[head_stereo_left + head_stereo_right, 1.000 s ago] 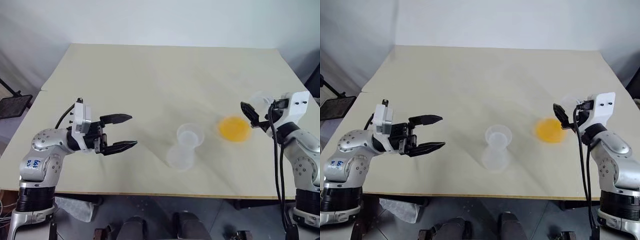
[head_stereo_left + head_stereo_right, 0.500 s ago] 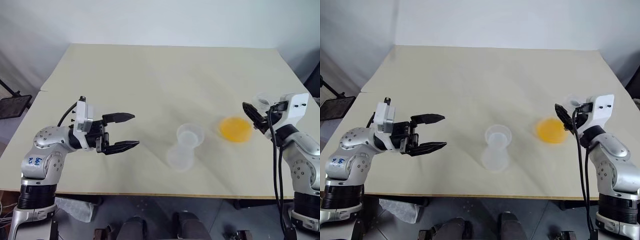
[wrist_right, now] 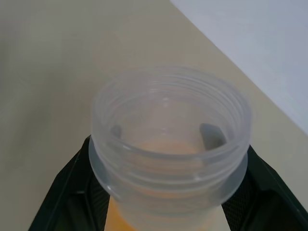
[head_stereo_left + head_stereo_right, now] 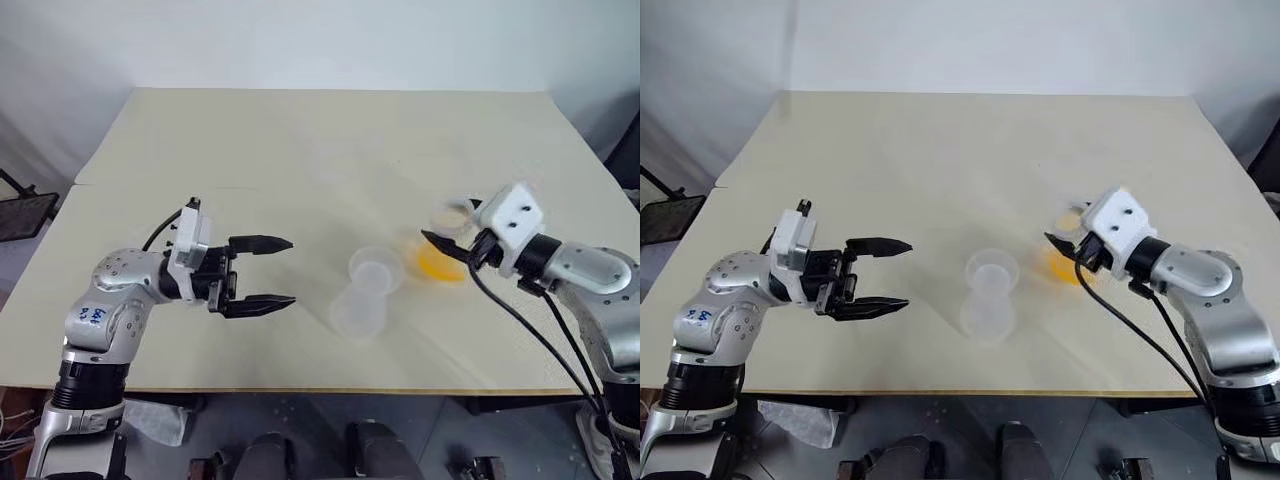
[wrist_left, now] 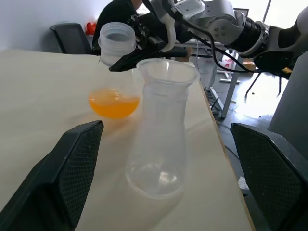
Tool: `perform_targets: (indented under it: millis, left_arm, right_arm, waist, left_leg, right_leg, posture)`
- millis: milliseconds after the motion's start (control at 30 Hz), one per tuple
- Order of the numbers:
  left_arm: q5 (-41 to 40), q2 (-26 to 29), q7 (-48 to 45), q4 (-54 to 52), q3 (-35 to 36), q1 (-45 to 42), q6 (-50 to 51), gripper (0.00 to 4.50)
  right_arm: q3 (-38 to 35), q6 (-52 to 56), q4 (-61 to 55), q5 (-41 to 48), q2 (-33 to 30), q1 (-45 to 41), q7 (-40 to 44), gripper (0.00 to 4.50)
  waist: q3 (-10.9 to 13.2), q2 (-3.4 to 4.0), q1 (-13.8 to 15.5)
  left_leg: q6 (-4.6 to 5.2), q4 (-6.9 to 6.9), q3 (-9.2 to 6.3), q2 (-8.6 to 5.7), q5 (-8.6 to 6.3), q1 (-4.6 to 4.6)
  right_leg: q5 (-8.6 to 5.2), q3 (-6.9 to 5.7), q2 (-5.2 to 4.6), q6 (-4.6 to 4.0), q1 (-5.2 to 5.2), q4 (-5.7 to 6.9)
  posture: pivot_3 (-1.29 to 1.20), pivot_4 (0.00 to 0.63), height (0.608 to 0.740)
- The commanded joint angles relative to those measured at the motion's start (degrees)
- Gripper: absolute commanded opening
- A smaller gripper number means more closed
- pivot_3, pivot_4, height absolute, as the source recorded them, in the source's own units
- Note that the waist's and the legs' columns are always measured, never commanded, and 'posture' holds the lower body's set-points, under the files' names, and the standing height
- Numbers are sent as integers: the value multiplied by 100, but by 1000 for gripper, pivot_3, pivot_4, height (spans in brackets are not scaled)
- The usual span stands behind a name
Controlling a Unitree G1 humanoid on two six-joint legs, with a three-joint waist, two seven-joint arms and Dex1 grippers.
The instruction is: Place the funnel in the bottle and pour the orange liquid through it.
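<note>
Right gripper is pinching the liquid-filled flask by its neck.
Left gripper is waiting spread wide; the light, slick flask probably needs neck-holding because orange liquid sloshes.

The empty bottle is standing on the table, between the two grippers. The flask with orange liquid is sitting inside the right gripper.

Beige table, pale wall

Right pincer now clamped round second flask's neck, carried leftward
</note>
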Motion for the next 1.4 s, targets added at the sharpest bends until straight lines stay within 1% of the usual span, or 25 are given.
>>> perform_targets:
  millis: [33,100,267,567,800,1133,1400]
  left_arm:
    - [-124,-84,28,-166,-42,-37,10,4500]
    - [-127,-111,22,-169,-75,-49,47,4500]
    - [-113,-234,-12,-102,-216,-124,92,4500]
    - [-39,-400,-44,48,-365,-226,36,4500]
    - [27,-500,-77,219,-441,-290,-45,4500]
    - [147,-717,-72,456,-596,-387,-203,4500]
    - [218,-807,-92,627,-629,-498,-281,4500]
  right_arm:
    - [1,-148,-541,-316,68,-37,-232,2468]
    - [108,-195,-703,-487,143,-23,-297,2468]
    - [346,-664,-866,-1283,-22,-25,-340,2468]
    - [370,-1577,-841,-2005,-138,-113,-257,2468]
    - [386,-1956,-861,-2269,-129,-241,-131,2468]
    - [371,-2192,-899,-2443,-105,-571,4,2468]
    - [463,-2433,-914,-2619,-67,-587,65,2468]
  waist:
    - [0,0,-3]
    - [0,0,-4]
    - [0,0,0]
    - [0,0,-6]
    - [0,0,-7]
    - [0,0,-8]
    - [0,0,-5]
  left_leg:
    - [0,0,0,0,0,1]
    - [-1,0,-1,0,0,0]
    - [-2,0,0,0,1,1]
    - [-3,1,0,-2,2,2]
    - [-4,1,1,-2,2,2]
    - [-4,3,0,-2,2,2]
    - [-4,6,1,-2,2,2]
  right_leg:
    - [0,0,0,0,0,0]
    - [0,-1,0,0,-1,1]
    - [0,-1,0,0,-1,1]
    - [0,-1,1,0,-1,2]
    - [0,-1,2,0,-1,3]
    - [0,-1,1,0,-1,3]
    - [0,-1,1,0,-1,3]
  posture:
    - [0,150,740]
    - [0,150,740]
    - [0,150,740]
    - [0,150,740]
    - [0,150,740]
    - [0,150,740]
    - [0,150,740]
